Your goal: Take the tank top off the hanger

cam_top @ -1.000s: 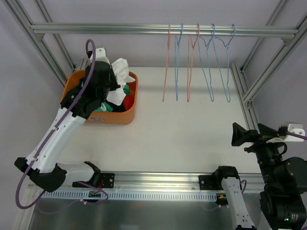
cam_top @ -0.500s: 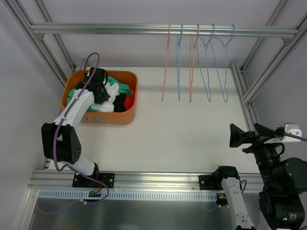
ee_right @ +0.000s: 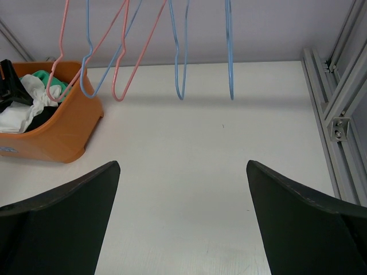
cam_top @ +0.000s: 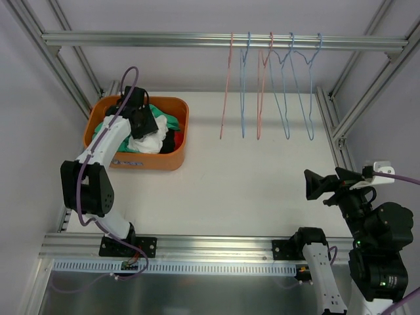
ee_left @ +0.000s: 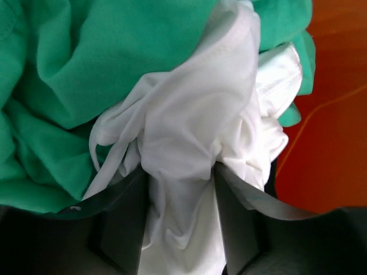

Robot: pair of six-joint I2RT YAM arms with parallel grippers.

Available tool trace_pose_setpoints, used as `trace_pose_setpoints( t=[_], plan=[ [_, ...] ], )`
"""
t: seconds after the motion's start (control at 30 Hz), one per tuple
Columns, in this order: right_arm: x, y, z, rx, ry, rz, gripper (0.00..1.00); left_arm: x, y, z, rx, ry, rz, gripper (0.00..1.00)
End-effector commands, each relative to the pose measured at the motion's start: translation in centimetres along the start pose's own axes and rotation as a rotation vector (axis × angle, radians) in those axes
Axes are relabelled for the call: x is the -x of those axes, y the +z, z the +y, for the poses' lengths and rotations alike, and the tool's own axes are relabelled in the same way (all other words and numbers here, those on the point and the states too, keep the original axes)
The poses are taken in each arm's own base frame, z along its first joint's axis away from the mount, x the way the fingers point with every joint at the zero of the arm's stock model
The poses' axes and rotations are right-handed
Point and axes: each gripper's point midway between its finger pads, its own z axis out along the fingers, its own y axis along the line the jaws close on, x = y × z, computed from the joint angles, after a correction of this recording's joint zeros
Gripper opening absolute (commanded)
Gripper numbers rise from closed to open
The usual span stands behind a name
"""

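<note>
Where the left pincer point(ee_left: 180, 223) opens, the white tank top point(ee_left: 195, 114) bunches.

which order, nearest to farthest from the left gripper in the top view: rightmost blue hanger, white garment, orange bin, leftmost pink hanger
From the left gripper:
1. white garment, between its fingers, inside the bin.
2. orange bin, surrounding the gripper, far left of the table.
3. leftmost pink hanger, on the rail, near the middle.
4. rightmost blue hanger, far right on the rail.

Right gripper point(ee_right: 182, 172) at 6 o'clock, jaws spread wide over white table point(ee_right: 189, 143). Orange bin point(ee_right: 54, 137) at 9 o'clock, clothes point(ee_right: 20, 112) white, green, black inside. Pink hangers point(ee_right: 118, 98) and blue hangers point(ee_right: 230, 57) dangle at 12. Aluminium frame point(ee_right: 338, 109) at 3.
</note>
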Motion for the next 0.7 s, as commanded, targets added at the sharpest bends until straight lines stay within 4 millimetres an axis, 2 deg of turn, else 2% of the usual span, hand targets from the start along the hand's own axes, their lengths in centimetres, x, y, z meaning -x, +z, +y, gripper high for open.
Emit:
trace_pose_setpoints(
  t=[0.0, 0.03, 0.07, 0.1, 0.13, 0.2, 0.23, 0.27, 0.3, 0.33, 0.4, 0.43, 0.47, 0.5, 0.53, 0.57, 0.6, 0.63, 0.67],
  plan=[
    [1.7, 0.2, 0.7, 0.038, -0.017, -0.052, 0.99, 2.4, -4.4, -0.6, -0.066, -0.022, -0.110, 0.60],
    [1.8, 0.2, 0.7, 0.039, -0.020, -0.048, 0.99, 3.2, -6.4, -0.7, -0.090, -0.027, -0.163, 0.66],
    [1.6, 0.6, 0.7, 0.041, -0.022, -0.030, 1.00, 3.6, -7.5, -0.6, -0.094, -0.024, -0.192, 0.72],
    [1.4, 0.7, 0.8, 0.046, -0.022, -0.013, 1.00, 3.9, -8.7, -0.5, -0.103, -0.024, -0.218, 0.94],
    [1.2, 1.0, 0.9, 0.059, -0.021, 0.004, 0.99, 4.6, -11.1, -0.5, -0.130, -0.017, -0.276, 0.99],
    [0.5, 2.0, 0.7, 0.057, -0.014, 0.060, 0.99, 4.9, -13.7, -0.4, -0.154, -0.010, -0.322, 0.99],
    [0.3, 2.3, 0.5, 0.050, -0.013, 0.075, 1.00, 5.1, -16.2, -0.2, -0.183, -0.008, -0.370, 0.99],
    [-0.2, 2.6, 0.3, 0.041, -0.008, 0.103, 0.99, 4.8, -17.3, -0.1, -0.198, 0.009, -0.385, 0.99],
    [-0.6, 3.3, -0.4, 0.014, -0.012, 0.135, 0.99, 4.4, -18.6, -0.1, -0.230, 0.023, -0.399, 0.99],
    [-0.6, 3.4, -0.8, -0.005, -0.014, 0.146, 0.99, 3.8, -21.2, 0.3, -0.265, 0.029, -0.448, 0.99],
    [-1.3, 3.6, -1.8, -0.059, -0.014, 0.187, 0.99, 2.2, -22.7, 1.1, -0.292, 0.063, -0.479, 0.99],
    [-1.7, 3.8, -1.7, -0.046, -0.026, 0.208, 0.99, 1.3, -25.0, 2.1, -0.310, 0.088, -0.549, 0.98],
    [-2.2, 3.9, -1.9, -0.053, -0.031, 0.225, 0.99, 0.1, -24.6, 2.9, -0.298, 0.102, -0.548, 0.99],
    [-2.5, 3.9, -2.6, -0.090, -0.042, 0.234, 1.00, -0.6, -25.0, 3.6, -0.292, 0.118, -0.574, 0.99],
    [-2.8, 3.8, -3.0, -0.114, -0.048, 0.237, 1.00, -1.5, -26.8, 4.7, -0.298, 0.146, -0.642, 0.99],
    [-3.8, 3.9, -3.6, -0.139, -0.055, 0.259, 0.99, -2.8, -25.7, 5.3, -0.289, 0.169, -0.628, 0.99],
    [-4.2, 3.9, -4.2, -0.169, -0.070, 0.265, 0.99, -3.5, -26.0, 5.7, -0.293, 0.186, -0.646, 0.99],
    [-4.5, 3.6, -4.3, -0.169, -0.077, 0.265, 1.00, -4.5, -27.2, 6.2, -0.315, 0.209, -0.690, 0.99],
    [-5.5, 3.4, -4.6, -0.178, -0.082, 0.292, 0.99, -5.5, -26.5, 6.6, -0.312, 0.215, -0.676, 0.99]
  ],
)
